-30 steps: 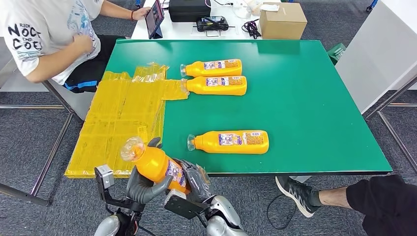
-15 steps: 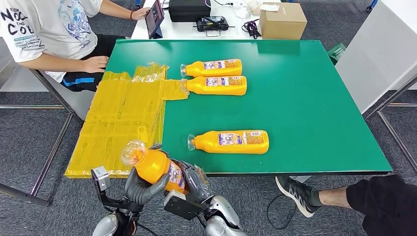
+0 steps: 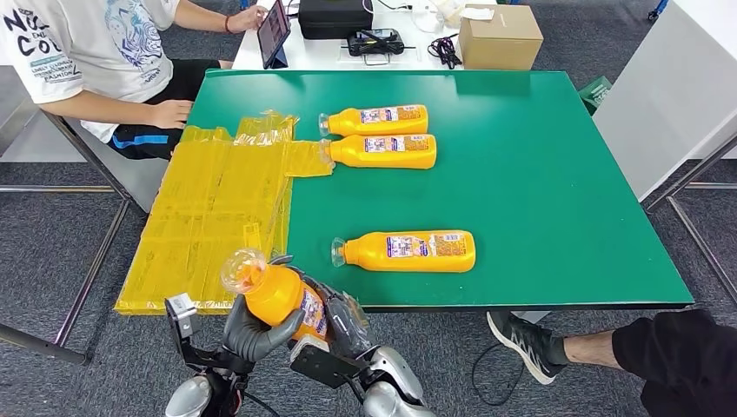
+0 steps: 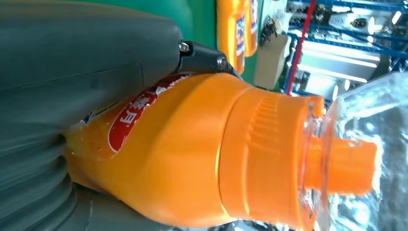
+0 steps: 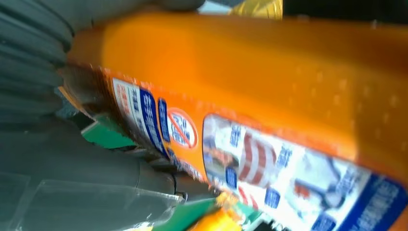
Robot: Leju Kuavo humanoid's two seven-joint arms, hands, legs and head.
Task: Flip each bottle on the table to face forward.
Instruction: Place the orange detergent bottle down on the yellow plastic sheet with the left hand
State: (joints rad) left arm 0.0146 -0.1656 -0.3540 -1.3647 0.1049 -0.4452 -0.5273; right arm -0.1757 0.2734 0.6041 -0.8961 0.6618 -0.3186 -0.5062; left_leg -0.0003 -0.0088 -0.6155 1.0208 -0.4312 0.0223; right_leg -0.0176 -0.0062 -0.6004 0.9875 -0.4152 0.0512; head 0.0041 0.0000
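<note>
An orange bottle (image 3: 280, 298) with a clear cap is held tilted off the table's near-left corner, cap up and to the left. My left hand (image 3: 251, 334) grips its neck end (image 4: 202, 159) and my right hand (image 3: 341, 317) grips its lower body (image 5: 250, 96), where a blue and white label shows. Three more orange bottles lie on their sides on the green table (image 3: 539, 174), caps pointing left: one (image 3: 406, 250) near the front, two (image 3: 375, 119) (image 3: 380, 150) side by side at the back.
Yellow plastic wrap (image 3: 213, 204) lies over the table's left edge. A person (image 3: 96, 61) sits at the far left corner with a tablet. A cardboard box (image 3: 500, 35) stands on a white table behind. Someone's foot (image 3: 530, 343) rests by the front right.
The held bottle has shifted slightly right and tipped a little more upright in both hands. The person at the left has moved an arm. The bottles on the table lie unchanged.
</note>
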